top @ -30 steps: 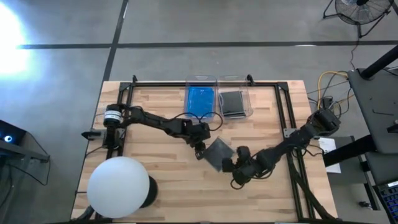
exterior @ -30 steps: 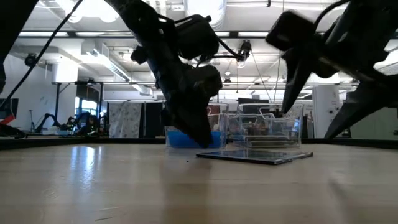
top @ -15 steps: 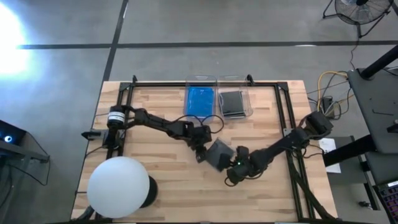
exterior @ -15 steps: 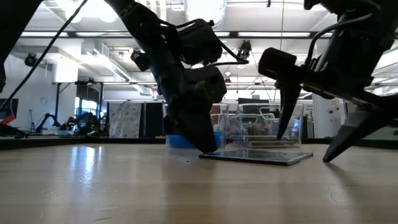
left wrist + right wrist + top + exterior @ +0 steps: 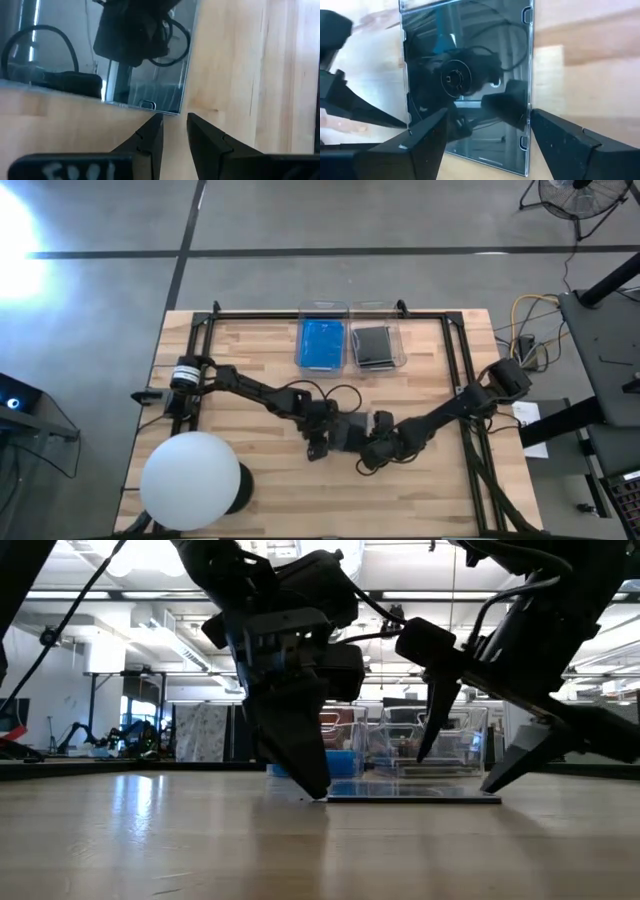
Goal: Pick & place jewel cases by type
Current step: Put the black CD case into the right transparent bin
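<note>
One dark grey jewel case [image 5: 470, 75] lies flat on the table between my two grippers. In the high view [image 5: 345, 430] they hide most of it. My left gripper [image 5: 173, 125] has its fingers drawn together to a narrow gap and stands at one corner of the case, tips down on the table [image 5: 318, 790]. My right gripper [image 5: 489, 114] is wide open over the case, one finger on either side of it [image 5: 455, 770]. A blue case [image 5: 322, 343] and a grey case [image 5: 374, 346] lie in two clear bins at the far edge. My left gripper meets the case's corner [image 5: 179, 113] with its fingertips [image 5: 155, 122], coming steeply from above on the table's left side. The case lies flat on the table. I cannot tell whether my right gripper's fingers [image 5: 555, 135] touch the case's side edges.
The two clear bins [image 5: 350, 315] stand side by side at the table's far edge. A large white ball-shaped thing [image 5: 190, 478] stands at the near left corner. A black frame [image 5: 455, 360] runs along the table's sides. Bare wood lies to the right of the grippers.
My right gripper has gone toward the table's left, from beside the case to over it, staying wide open. My left gripper has gone a little toward the near edge, along the case. The case has turned about on the table, staying flat.
</note>
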### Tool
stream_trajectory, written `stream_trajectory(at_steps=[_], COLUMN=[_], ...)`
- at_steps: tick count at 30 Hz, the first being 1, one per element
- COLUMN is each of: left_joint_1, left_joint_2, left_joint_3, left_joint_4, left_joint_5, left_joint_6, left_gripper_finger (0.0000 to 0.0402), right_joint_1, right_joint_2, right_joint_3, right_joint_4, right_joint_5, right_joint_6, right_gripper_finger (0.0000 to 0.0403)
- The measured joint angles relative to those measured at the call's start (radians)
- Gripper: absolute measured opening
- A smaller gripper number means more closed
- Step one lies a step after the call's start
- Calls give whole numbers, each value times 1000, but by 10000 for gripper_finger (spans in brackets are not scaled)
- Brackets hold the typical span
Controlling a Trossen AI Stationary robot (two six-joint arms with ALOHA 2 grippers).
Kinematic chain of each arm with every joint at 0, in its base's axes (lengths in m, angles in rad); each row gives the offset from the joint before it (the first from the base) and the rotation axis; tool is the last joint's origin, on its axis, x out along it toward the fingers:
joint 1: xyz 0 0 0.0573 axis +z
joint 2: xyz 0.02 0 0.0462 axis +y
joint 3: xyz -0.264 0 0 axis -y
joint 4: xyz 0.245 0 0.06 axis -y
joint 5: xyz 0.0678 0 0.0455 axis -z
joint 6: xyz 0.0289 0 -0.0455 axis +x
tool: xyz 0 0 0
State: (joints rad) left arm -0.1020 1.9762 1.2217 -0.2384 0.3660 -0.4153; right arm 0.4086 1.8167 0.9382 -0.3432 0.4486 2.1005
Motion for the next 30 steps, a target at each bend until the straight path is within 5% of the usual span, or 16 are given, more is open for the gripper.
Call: stream_trajectory(at_steps=[12, 30], left_joint_1=[-3, -20], left_joint_2=[-3, -6], left_joint_3=[-24, -78], left_joint_4=[13, 36], left_joint_5=[4, -5], left_joint_6=[22, -28], left_gripper_finger=[71, 71], right_joint_1=[-9, -4], right_joint_2=[-62, -95], right_joint_3=[39, 68], right_joint_4=[30, 217], right_joint_5=[94, 150], right_joint_6=[-279, -427], right_gripper_finger=[263, 262])
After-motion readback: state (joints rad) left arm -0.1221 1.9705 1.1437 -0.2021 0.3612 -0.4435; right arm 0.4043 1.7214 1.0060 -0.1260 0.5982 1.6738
